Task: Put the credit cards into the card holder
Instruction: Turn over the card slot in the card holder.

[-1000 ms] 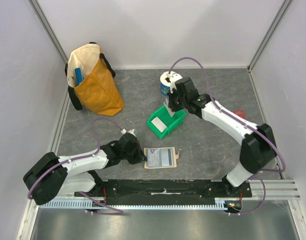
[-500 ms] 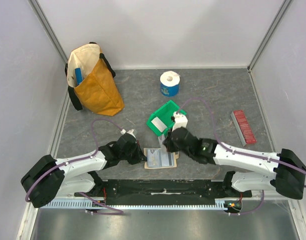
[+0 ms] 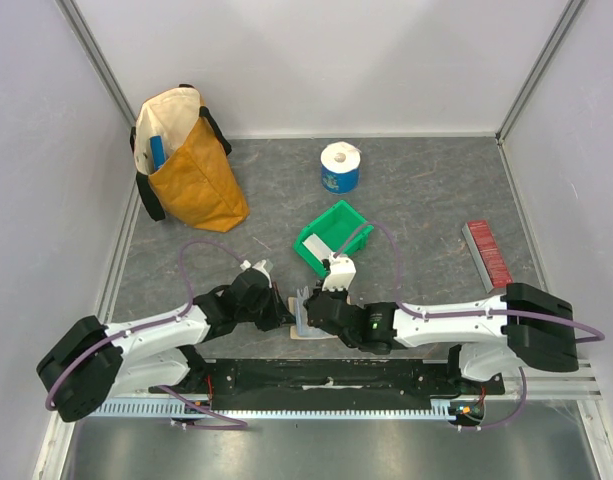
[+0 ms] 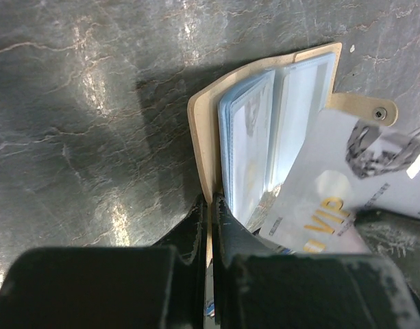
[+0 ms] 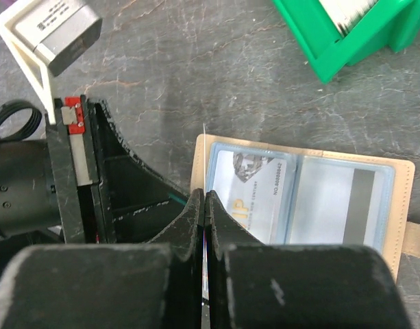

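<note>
**One card in the grip, two in the pockets**

The card holder (image 5: 299,205) lies open near the front edge of the table (image 3: 436,200). Its long axis runs left to right, and its closing tab is at the end away from the left gripper (image 4: 211,205), which is clamped on the opposite tan edge. One printed card (image 5: 254,181) and one dark-striped card (image 5: 350,205) sit in the facing pockets. A third, white VIP card (image 4: 340,192) stands slanted over them, pinched in the right gripper (image 5: 205,202). One green bin (image 3: 311,255) sits just beyond.
</note>
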You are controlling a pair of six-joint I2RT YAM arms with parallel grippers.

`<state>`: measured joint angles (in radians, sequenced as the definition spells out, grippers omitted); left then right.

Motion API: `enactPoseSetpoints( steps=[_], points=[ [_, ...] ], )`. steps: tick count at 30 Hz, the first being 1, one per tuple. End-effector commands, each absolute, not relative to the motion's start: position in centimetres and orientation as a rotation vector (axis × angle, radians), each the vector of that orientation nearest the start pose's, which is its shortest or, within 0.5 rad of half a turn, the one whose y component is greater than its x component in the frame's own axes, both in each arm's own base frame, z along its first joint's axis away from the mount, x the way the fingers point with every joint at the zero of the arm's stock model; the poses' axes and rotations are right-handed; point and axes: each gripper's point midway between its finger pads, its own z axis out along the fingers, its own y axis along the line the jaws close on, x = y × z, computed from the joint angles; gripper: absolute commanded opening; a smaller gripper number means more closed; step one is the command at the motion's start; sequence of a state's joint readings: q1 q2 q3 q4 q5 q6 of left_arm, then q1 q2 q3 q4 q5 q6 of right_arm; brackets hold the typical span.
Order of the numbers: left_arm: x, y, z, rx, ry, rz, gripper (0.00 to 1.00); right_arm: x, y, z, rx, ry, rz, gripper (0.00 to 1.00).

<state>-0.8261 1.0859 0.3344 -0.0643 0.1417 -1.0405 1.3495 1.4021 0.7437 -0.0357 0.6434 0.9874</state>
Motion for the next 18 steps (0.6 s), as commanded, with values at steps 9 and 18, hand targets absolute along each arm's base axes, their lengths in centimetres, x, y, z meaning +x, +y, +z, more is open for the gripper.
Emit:
enactPoseSetpoints(
  steps=[9, 18],
  points=[
    [13.8, -24.7, 4.4, -0.238, 2.598, -1.042, 0.02, 17.3, 36.2, 12.2, 0.084, 2.093, 0.677, 0.0],
    [13.9, -24.7, 4.8, -0.239, 2.586, -1.055, 0.02, 17.4, 36.2, 10.9, 0.069, 2.112, 0.632, 0.0]
  ],
)
